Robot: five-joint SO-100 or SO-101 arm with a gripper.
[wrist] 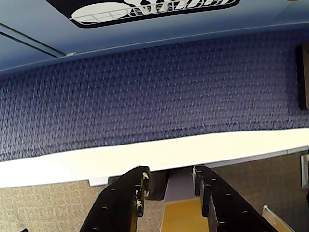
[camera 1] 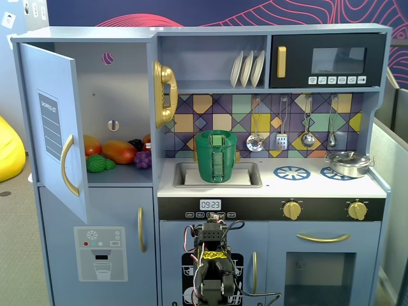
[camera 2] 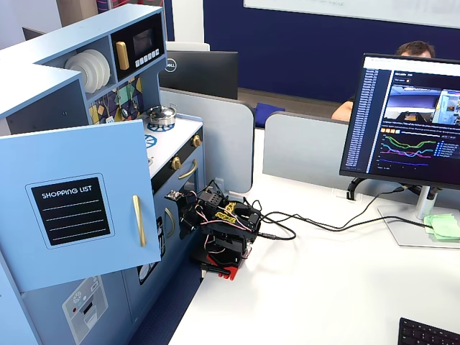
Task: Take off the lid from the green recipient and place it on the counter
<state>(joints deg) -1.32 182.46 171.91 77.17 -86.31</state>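
Since the lid (camera 1: 217,134) looks light and rigid, its central knob suits the gripper (wrist: 169,181), whose jaws hang empty and apart at six o'clock.

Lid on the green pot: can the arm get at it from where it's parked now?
Probably yes, but not directly. The arm sits folded low below the counter; the lid tops the green recipient in the sink, nothing above it. It must rise first.

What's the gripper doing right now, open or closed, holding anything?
Gripper: open, holding nothing, folded low in front of the toy kitchen, far from the green recipient.
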